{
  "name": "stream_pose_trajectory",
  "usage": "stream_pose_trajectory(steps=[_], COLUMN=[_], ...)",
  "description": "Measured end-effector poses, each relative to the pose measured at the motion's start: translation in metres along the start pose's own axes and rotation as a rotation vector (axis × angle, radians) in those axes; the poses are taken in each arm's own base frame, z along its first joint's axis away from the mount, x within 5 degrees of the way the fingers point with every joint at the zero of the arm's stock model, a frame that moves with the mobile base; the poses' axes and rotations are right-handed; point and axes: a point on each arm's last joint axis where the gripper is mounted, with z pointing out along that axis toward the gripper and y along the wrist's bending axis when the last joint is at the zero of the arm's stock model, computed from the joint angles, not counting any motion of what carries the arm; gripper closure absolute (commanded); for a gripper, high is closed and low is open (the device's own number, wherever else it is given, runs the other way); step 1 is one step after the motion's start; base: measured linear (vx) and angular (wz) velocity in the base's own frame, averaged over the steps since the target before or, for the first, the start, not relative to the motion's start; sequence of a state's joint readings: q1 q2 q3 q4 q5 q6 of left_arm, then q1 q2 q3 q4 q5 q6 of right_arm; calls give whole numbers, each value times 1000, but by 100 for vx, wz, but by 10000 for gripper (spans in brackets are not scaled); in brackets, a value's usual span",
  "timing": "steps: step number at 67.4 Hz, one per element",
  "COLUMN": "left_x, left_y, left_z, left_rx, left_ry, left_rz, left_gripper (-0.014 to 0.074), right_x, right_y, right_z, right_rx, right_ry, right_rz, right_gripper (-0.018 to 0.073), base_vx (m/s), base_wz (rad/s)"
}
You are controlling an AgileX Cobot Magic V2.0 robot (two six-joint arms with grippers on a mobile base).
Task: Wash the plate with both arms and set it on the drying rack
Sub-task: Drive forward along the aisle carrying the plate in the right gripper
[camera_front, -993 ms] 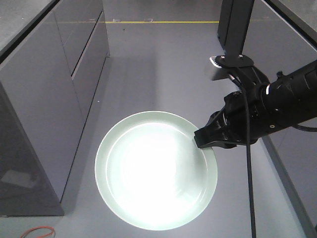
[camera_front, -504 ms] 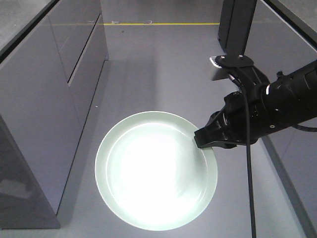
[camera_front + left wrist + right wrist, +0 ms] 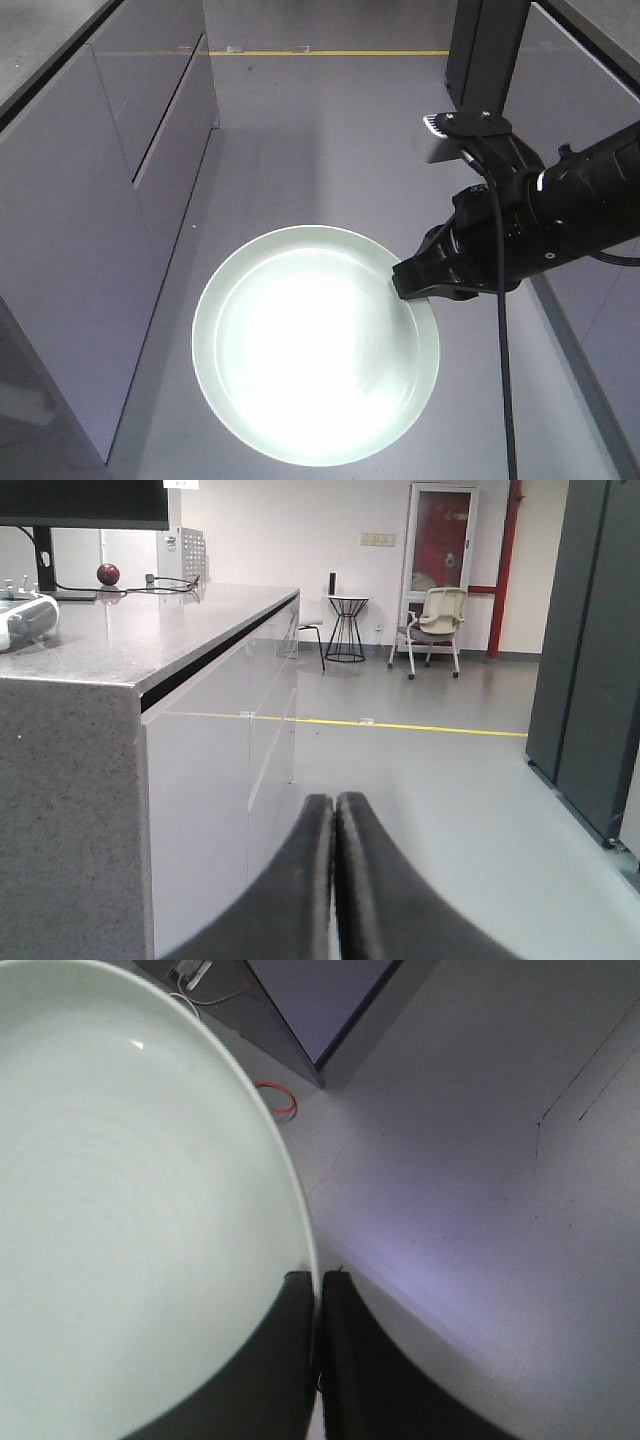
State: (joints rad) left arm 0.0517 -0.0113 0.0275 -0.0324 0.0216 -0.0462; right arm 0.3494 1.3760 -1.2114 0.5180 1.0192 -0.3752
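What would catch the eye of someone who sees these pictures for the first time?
The pale green plate stands out first: it fills the lower middle of the front view, with strong glare on its centre, above the grey floor. The right tool is shut on its rim at the right side. The left tool is shut on nothing, beside a grey counter.

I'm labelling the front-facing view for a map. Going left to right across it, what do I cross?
Grey cabinet → pale green plate → right gripper, pinching the plate's rim → right arm.
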Motion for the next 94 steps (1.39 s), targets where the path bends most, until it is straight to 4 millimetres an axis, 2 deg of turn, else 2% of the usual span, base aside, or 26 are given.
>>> stream_pose_trajectory(steps=[94], left_x=[0], left_y=[0], left_z=[0], left_rx=[0], left_ry=[0], left_rz=[0], left_gripper=[603], right_x=[0], right_y=[0], right_z=[0], right_rx=[0], right_ry=[1], right_rz=[0], right_gripper=[561], base_vx=[16], base_wz=[1])
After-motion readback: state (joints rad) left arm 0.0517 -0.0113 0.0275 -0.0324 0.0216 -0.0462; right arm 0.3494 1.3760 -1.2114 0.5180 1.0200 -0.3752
